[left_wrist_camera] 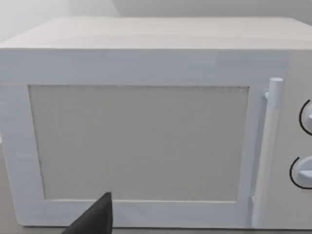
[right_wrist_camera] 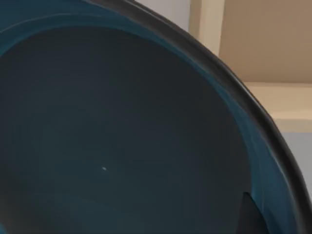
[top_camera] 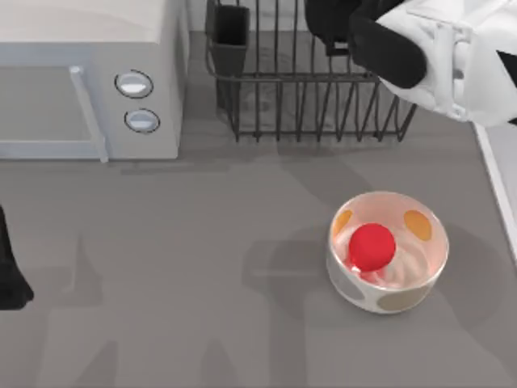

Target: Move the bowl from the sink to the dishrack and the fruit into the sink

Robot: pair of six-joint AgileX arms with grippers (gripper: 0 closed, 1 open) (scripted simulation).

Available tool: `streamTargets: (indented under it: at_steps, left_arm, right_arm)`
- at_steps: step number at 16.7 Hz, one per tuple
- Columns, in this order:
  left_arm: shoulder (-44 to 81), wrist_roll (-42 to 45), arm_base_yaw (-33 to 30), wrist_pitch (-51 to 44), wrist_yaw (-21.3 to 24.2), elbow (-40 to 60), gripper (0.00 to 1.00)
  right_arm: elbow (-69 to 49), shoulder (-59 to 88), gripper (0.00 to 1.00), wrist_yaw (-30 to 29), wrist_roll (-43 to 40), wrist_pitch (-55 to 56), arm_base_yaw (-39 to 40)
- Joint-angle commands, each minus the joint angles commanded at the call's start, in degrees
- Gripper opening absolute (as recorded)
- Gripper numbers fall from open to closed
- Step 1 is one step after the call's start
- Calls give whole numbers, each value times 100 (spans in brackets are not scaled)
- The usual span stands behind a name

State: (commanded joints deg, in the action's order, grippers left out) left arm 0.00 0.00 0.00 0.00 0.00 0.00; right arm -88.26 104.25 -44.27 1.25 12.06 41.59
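The teal-blue bowl (right_wrist_camera: 122,136) sits right up against the right wrist camera, its dark inside towards the lens. From above my right wrist shows as a dark shape (top_camera: 327,20) over the back right of the black wire dishrack (top_camera: 307,105), and the bowl is out of view past the top edge. My right gripper (top_camera: 367,36) is shut on it there. The red fruit (top_camera: 371,246) lies in a white spotted bowl (top_camera: 420,279) on the table, in front of the rack. A pale strip of the sink rim (top_camera: 501,186) runs along the right edge. My left gripper (top_camera: 8,279) is parked at the far left edge.
A white microwave-like box (top_camera: 89,81) with two round knobs stands at the back left, and its door (left_wrist_camera: 141,141) faces the left wrist camera. A dark utensil cup (top_camera: 231,32) sits at the rack's left corner. Grey tabletop (top_camera: 202,267) stretches between the arms.
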Motion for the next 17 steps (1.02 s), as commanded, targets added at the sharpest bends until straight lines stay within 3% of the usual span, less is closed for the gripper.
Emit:
streamTargets:
  at_steps: [6, 13, 17]
  left_arm:
    - [0, 0, 0, 0, 0, 0, 100]
    - [0, 0, 0, 0, 0, 0, 100]
    - [0, 0, 0, 0, 0, 0, 100]
  right_arm:
    - [800, 903, 0, 456, -14, 2313, -247]
    - [1189, 1289, 0, 616, -23, 2809, -538]
    - [1189, 1289, 30, 616, -23, 2809, -538]
